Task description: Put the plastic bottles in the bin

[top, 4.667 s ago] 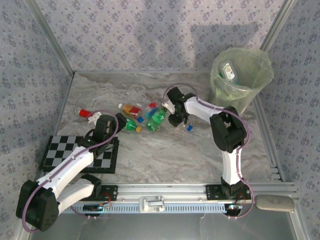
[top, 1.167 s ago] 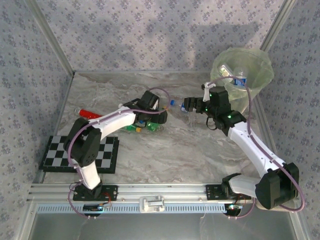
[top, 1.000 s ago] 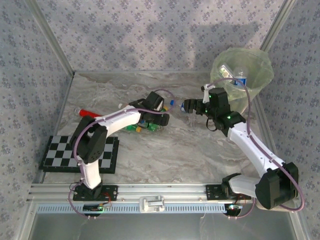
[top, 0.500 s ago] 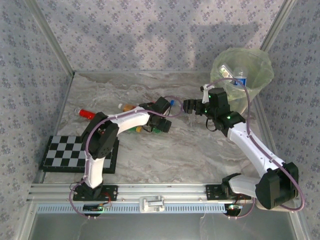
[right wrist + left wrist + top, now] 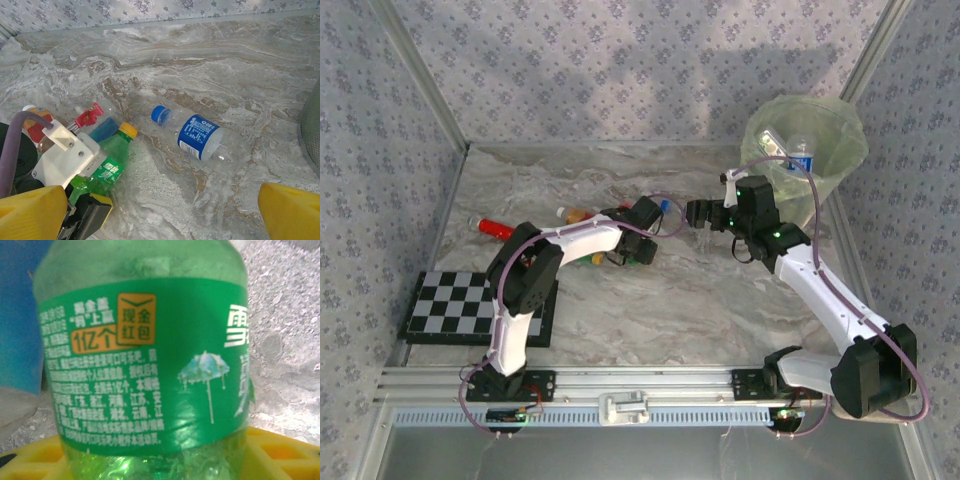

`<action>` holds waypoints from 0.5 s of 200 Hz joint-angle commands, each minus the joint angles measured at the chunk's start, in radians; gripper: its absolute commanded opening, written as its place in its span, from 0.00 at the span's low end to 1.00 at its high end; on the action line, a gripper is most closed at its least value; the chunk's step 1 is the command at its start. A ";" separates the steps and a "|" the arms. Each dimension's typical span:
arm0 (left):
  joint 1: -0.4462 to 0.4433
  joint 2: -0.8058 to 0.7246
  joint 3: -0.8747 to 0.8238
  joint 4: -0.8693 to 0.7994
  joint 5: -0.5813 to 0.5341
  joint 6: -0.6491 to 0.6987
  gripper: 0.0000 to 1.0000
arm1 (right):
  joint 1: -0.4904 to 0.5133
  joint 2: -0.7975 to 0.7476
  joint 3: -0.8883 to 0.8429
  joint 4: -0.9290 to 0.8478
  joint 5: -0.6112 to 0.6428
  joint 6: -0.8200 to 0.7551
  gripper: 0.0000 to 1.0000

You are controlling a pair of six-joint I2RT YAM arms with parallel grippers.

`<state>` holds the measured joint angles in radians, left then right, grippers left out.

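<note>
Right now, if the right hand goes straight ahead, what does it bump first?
Probably the clear blue-label bottle lying on the table ahead of the right hand; depth is unclear.

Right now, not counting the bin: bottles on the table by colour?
green bottle: 2
clear bottle with blue label: 1
red bottle: 1
orange bottle: 1
Total: at least 5 visible; others may be hidden.
</note>
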<state>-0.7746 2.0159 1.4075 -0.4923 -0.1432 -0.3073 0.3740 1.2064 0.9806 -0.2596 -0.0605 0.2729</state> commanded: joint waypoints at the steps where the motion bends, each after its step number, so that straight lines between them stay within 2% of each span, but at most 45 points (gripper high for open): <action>1: -0.004 -0.085 -0.038 0.060 -0.005 -0.006 0.57 | 0.013 0.002 0.032 0.007 -0.037 0.002 1.00; 49: -0.005 -0.301 -0.210 0.290 0.052 -0.017 0.57 | 0.010 0.012 0.029 0.057 -0.122 0.038 1.00; 77: -0.006 -0.413 -0.305 0.422 0.084 -0.029 0.57 | 0.010 0.026 0.030 0.095 -0.210 0.066 1.00; 100: -0.005 -0.483 -0.363 0.515 0.160 -0.029 0.58 | 0.013 0.046 0.027 0.151 -0.319 0.105 1.00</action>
<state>-0.7746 1.6001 1.0908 -0.1326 -0.0708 -0.3260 0.3805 1.2289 0.9810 -0.1852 -0.2401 0.3237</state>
